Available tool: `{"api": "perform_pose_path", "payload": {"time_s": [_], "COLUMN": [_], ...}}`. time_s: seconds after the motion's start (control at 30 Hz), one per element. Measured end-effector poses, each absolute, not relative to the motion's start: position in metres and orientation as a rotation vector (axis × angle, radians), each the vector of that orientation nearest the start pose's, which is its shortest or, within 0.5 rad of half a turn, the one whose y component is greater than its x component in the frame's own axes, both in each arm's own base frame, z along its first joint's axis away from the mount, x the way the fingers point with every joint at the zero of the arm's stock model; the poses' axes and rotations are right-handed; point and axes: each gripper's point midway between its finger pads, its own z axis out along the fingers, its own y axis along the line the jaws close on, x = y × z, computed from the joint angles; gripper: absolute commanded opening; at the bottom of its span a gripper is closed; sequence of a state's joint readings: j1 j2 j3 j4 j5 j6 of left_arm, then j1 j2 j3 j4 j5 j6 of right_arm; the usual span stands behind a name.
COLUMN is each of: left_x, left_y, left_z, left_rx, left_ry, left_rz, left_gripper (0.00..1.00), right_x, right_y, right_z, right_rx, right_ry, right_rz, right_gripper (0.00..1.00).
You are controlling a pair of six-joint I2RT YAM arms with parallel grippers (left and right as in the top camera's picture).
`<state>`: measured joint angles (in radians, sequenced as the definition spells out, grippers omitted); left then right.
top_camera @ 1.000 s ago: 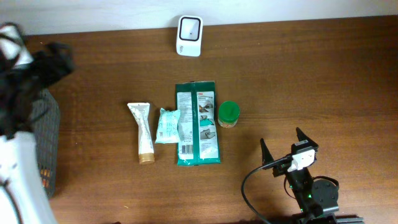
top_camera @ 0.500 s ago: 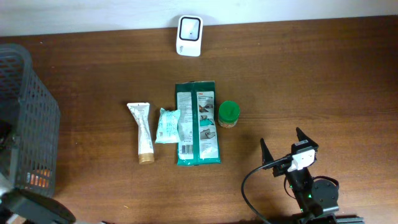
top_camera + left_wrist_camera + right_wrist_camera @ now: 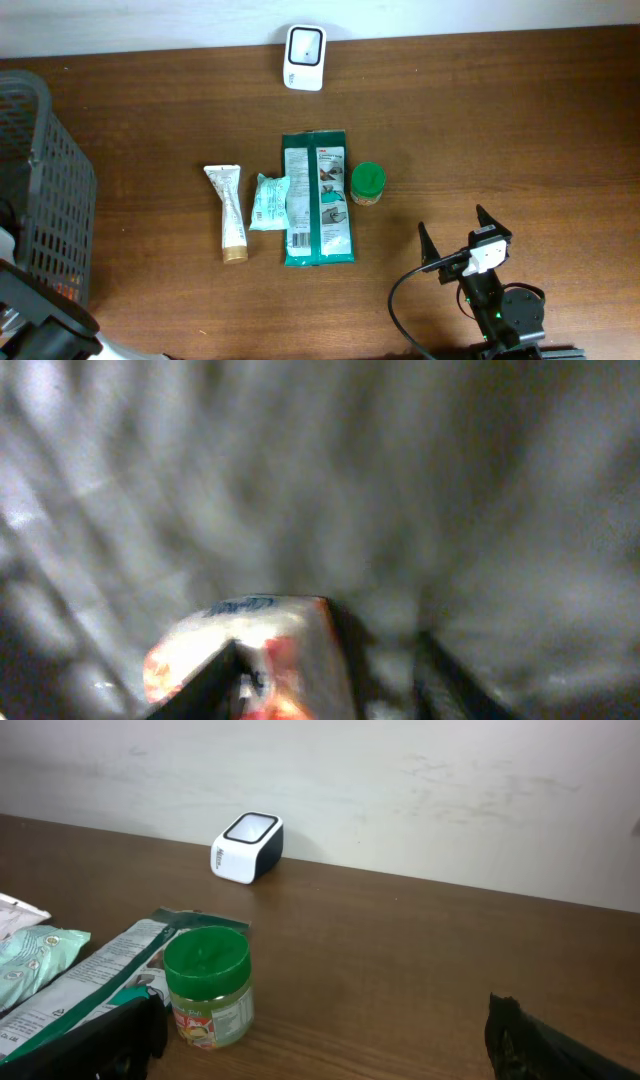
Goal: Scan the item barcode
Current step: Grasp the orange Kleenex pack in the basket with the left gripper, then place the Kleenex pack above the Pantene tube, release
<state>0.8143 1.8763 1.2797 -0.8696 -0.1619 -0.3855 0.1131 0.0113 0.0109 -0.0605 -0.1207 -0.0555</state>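
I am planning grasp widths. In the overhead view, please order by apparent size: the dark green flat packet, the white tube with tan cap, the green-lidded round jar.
Largest: dark green flat packet.
Then: white tube with tan cap.
Smallest: green-lidded round jar.
The differences are clear; nearness to the camera does not change this order.

Green-lidded jar (image 3: 367, 183), white scanner (image 3: 304, 44), grey basket (image 3: 62, 200)

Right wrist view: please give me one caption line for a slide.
Open right pincer near a green-lidded jar and green packet on the wooden table, white scanner by the wall.
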Motion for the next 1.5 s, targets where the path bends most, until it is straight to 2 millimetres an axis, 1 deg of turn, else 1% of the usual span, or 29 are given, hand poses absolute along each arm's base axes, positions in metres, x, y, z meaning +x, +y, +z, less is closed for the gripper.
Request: {"api": "perform_pose_path", "payload": {"time_s": [0.03, 0.23, 0.27, 0.3, 0.33, 0.37, 0.47, 0.5, 0.53, 0.57, 0.6, 0.67, 0.7, 0.73, 0.8, 0.87, 0.9, 0.93, 0.97, 1.03, 1.1, 1.17, 1.23, 1.27, 1.3, 1.37, 1.4, 1.43, 1.5], "left_x": [0.227, 0.226, 0.227, 0.233, 0.243, 0.255, 0.27, 0.272, 0.27, 0.269, 0.27, 0.292, 0.308, 0.318, 0.336, 0.355, 0.367, 0.378, 0.385, 0.395, 0.4, 0.399, 0.4, 0.404, 0.409, 0.43, 0.439, 0.446, 0.463], "left_y": [0.283, 0.285, 0.284, 0.289, 0.299, 0.31, 0.325, 0.323, 0.315, 0.302, 0.282, 0.234, 0.193, 0.155, 0.089, 0.037, 0.006, -0.025, -0.045, -0.082, -0.128, -0.153, -0.165, -0.165, -0.162, -0.154, -0.151, -0.149, -0.141], "left_z": [0.035, 0.039, 0.044, 0.055, 0.073, 0.1, 0.192, 0.243, 0.288, 0.322, 0.354, 0.38, 0.392, 0.399, 0.389, 0.369, 0.35, 0.323, 0.301, 0.266, 0.216, 0.186, 0.171, 0.167, 0.168, 0.177, 0.176, 0.173, 0.153], "left_rx": [-1.74, -1.749, -1.755, -1.747, -1.724, -1.686, -1.565, -1.494, -1.416, -1.349, -1.263, -1.097, -0.971, -0.859, -0.689, -0.542, -0.458, -0.379, -0.334, -0.261, -0.164, -0.104, -0.07, -0.068, -0.078, -0.122, -0.14, -0.151, -0.182], "left_ry": [2.519, 2.525, 2.539, 2.522, 2.482, 2.411, 2.196, 2.081, 1.976, 1.906, 1.851, 1.854, 1.885, 1.921, 2.037, 2.146, 2.223, 2.315, 2.383, 2.481, 2.614, 2.685, 2.703, 2.694, 2.672, 2.569, 2.534, 2.515, 2.501], "left_rz": [0.288, 0.301, 0.288, 0.28, 0.285, 0.296, 0.332, 0.339, 0.328, 0.307, 0.273, 0.184, 0.104, 0.031, -0.05, -0.098, -0.119, -0.131, -0.127, -0.132, -0.124, -0.105, -0.073, -0.043, -0.014, 0.05, 0.08, 0.102, 0.162], "left_gripper": [0.0, 0.0, 0.0, 0.0, 0.0, 0.0, 0.0, 0.0, 0.0, 0.0, 0.0, 0.0, 0.0, 0.0, 0.0, 0.0, 0.0, 0.0, 0.0, 0.0, 0.0, 0.0, 0.0, 0.0, 0.0, 0.0, 0.0, 0.0, 0.0], "right_x": [0.241, 0.241, 0.241, 0.241, 0.241, 0.241, 0.241, 0.241, 0.241, 0.241, 0.241, 0.241, 0.241, 0.241, 0.241, 0.241, 0.241, 0.241, 0.241, 0.241, 0.241, 0.241, 0.241, 0.241, 0.241, 0.241, 0.241, 0.241, 0.241], "right_y": [0.048, 0.048, 0.048, 0.048, 0.048, 0.048, 0.048, 0.048, 0.048, 0.048, 0.048, 0.048, 0.048, 0.048, 0.048, 0.048, 0.048, 0.048, 0.048, 0.048, 0.048, 0.048, 0.048, 0.048, 0.048, 0.048, 0.048, 0.048, 0.048], "right_z": [0.162, 0.161, 0.162, 0.162, 0.162, 0.161, 0.162, 0.162, 0.162, 0.162, 0.162, 0.162, 0.162, 0.162, 0.162, 0.162, 0.162, 0.162, 0.162, 0.162, 0.162, 0.162, 0.162, 0.162, 0.162, 0.162, 0.162, 0.162, 0.162], "right_rx": [-0.23, -0.23, -0.229, -0.229, -0.23, -0.229, -0.229, -0.229, -0.23, -0.23, -0.23, -0.229, -0.229, -0.23, -0.229, -0.229, -0.23, -0.23, -0.23, -0.229, -0.229, -0.23, -0.23, -0.23, -0.23, -0.23, -0.229, -0.229, -0.23], "right_ry": [1.616, 1.617, 1.617, 1.617, 1.616, 1.617, 1.616, 1.616, 1.617, 1.616, 1.616, 1.617, 1.617, 1.616, 1.617, 1.616, 1.616, 1.616, 1.616, 1.617, 1.616, 1.617, 1.616, 1.616, 1.616, 1.616, 1.616, 1.617, 1.616], "right_rz": [0.143, 0.143, 0.144, 0.143, 0.143, 0.144, 0.143, 0.143, 0.143, 0.143, 0.143, 0.143, 0.143, 0.143, 0.143, 0.144, 0.143, 0.143, 0.143, 0.143, 0.144, 0.142, 0.143, 0.143, 0.143, 0.143, 0.143, 0.143, 0.143], "right_gripper": [0.98, 0.98, 0.98, 0.98, 0.98, 0.98, 0.98, 0.98, 0.98, 0.98, 0.98, 0.98, 0.98, 0.98, 0.98, 0.98, 0.98, 0.98, 0.98, 0.98, 0.98, 0.98, 0.99, 0.98, 0.98, 0.98, 0.98, 0.98, 0.98]}}
